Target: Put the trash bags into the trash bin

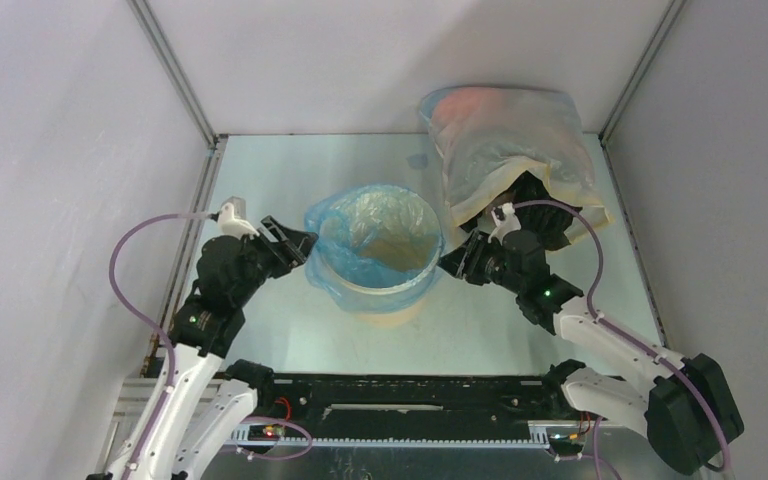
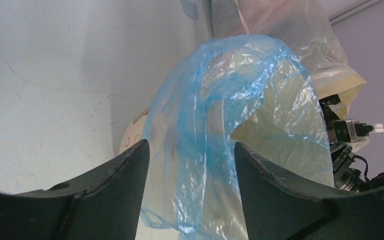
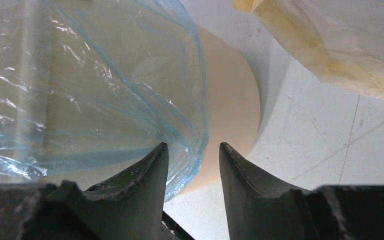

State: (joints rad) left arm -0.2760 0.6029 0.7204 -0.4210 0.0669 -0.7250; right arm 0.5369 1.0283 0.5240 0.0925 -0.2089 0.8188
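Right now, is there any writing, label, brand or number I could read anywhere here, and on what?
No text can be read in any view.
trash bin: faint reddish marks on its wall in the left wrist view, too blurred to read.
trash bag and large cloudy sack: no print visible.

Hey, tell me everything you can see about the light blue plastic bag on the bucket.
The light-blue bag is thin, crinkly, translucent film. It looks to line the tan bin mid-table, mouth open upward, its edge folded over the rim and hanging unevenly down the outer wall. The left hand and right hand sit at opposite sides, fingers apart with loose film between them. Neither looks clamped.
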